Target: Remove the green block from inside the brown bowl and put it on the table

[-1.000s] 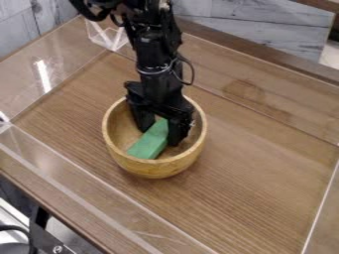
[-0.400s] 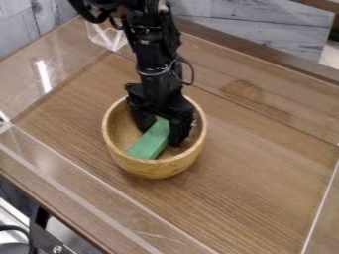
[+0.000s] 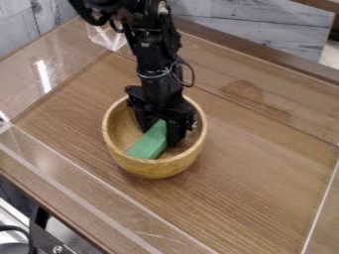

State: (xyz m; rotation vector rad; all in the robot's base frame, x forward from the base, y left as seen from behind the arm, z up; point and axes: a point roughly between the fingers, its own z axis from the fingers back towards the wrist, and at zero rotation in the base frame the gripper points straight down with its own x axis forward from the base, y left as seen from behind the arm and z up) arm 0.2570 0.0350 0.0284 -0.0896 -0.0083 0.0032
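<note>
Green block [image 3: 151,142]: located inside the brown bowl [image 3: 157,169], lying lengthwise with its near end toward the bowl's near wall. The gripper [image 3: 162,121] reaches down into the bowl from the far side; its fingers are drawn in narrow on the block's far end, though their contact faces are partly hidden. Step in hand, as judged: securing the grip, prior to lift. Next move: raise the block straight up until it passes above the bowl's rim, translate it beyond the bowl, then lower and release it on the table [image 3: 252,149] beside the bowl. Quantities: green block, one; brown bowl, one; gripper, one; table, one
</note>
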